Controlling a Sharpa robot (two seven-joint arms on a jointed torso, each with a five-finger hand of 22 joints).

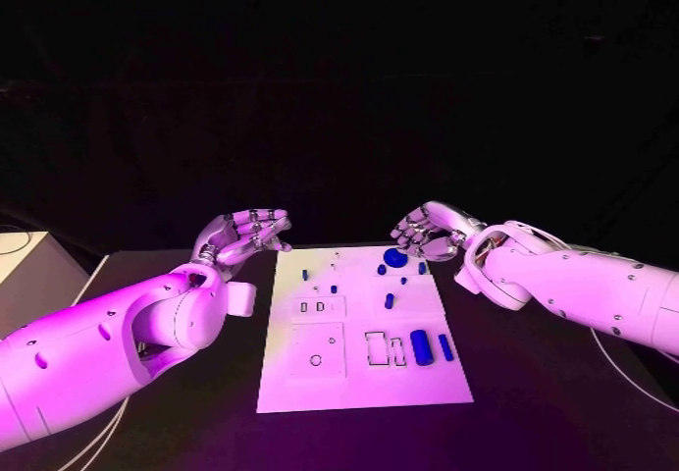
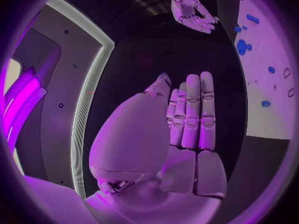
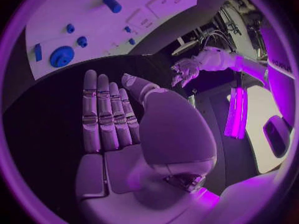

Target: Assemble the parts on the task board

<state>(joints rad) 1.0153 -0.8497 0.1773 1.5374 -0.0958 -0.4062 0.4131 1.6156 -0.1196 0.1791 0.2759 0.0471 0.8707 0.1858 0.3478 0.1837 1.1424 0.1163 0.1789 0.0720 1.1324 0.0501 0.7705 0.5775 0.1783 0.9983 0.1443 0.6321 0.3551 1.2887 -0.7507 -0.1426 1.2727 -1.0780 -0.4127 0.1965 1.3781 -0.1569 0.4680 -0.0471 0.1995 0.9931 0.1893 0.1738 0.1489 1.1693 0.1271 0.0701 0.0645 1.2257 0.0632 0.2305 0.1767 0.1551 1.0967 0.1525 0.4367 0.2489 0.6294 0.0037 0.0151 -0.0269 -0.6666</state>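
The white task board [image 1: 354,378] lies in the middle of the black table. Blue parts sit on it: a round disc [image 1: 394,258] near the far edge, several small pegs such as one [image 1: 390,301] mid-board, and a thick cylinder [image 1: 420,346] with a slim bar [image 1: 445,346] beside it on the right. My left hand [image 1: 248,235] hovers off the board's far left corner, and my right hand [image 1: 429,233] hovers above its far right corner by the disc. Both hold nothing. In the wrist views the left hand [image 2: 187,119] and right hand [image 3: 109,114] show straight fingers and bare palms.
A white box [image 1: 28,265] stands at the table's left edge. Bare black table lies on both sides of the board. The right wrist view shows the disc [image 3: 62,56] and a cylinder [image 3: 112,4] on the board [image 3: 93,20].
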